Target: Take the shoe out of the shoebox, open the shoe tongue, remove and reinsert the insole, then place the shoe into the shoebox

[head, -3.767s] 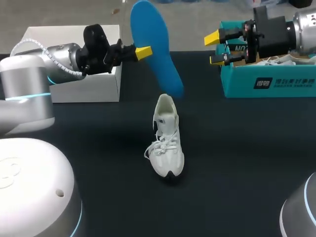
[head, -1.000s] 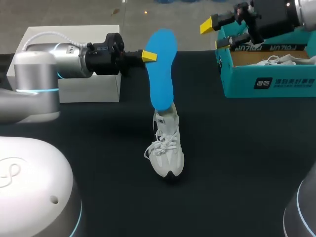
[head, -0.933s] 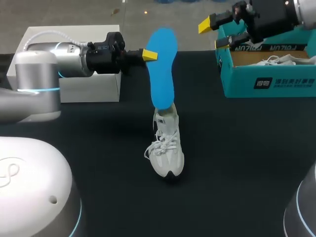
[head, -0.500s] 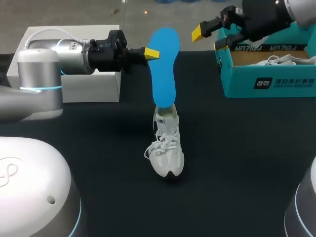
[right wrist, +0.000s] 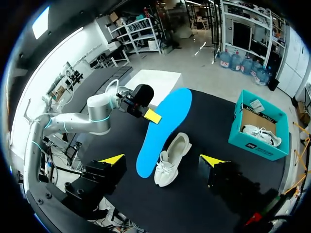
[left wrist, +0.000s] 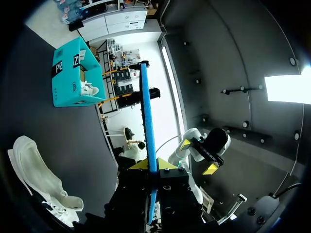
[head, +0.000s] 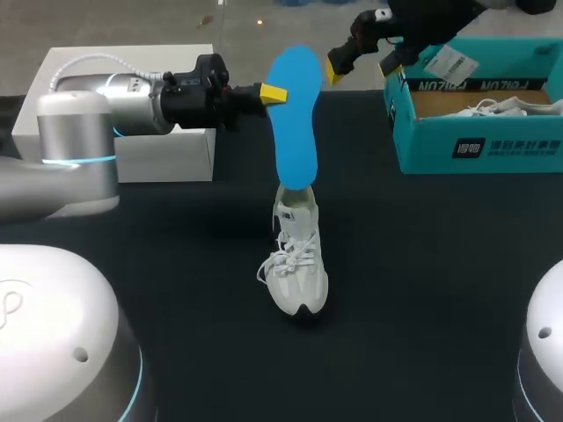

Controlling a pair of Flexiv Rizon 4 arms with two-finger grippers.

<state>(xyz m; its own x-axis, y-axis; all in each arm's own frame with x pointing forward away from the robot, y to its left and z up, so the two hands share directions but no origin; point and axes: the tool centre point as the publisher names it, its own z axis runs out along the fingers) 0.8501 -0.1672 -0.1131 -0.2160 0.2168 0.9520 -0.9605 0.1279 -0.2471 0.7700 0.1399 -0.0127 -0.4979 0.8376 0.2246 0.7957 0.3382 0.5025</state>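
Note:
My left gripper (head: 273,91) is shut on a blue insole (head: 295,119), which hangs upright above the table. Its lower end is over the heel opening of the white shoe (head: 297,255), which lies mid-table with its toe toward the near edge. In the left wrist view the insole (left wrist: 148,131) shows edge-on between the yellow tips of that gripper (left wrist: 150,165), with the shoe (left wrist: 34,179) below. My right gripper (head: 361,57) is open and empty, high up, just right of the insole's top. From above it looks down on the insole (right wrist: 163,128), the shoe (right wrist: 172,160) and its own gripper (right wrist: 162,160).
A teal shoebox (head: 475,145) stands open at the back right with another white shoe (head: 497,107) inside. A white box (head: 167,149) sits at the back left, behind my left arm. The black table (head: 422,290) lies bare around the shoe.
My right arm has swung left from above the shoebox to just beside the insole's top. The left gripper and the insole have shifted slightly right.

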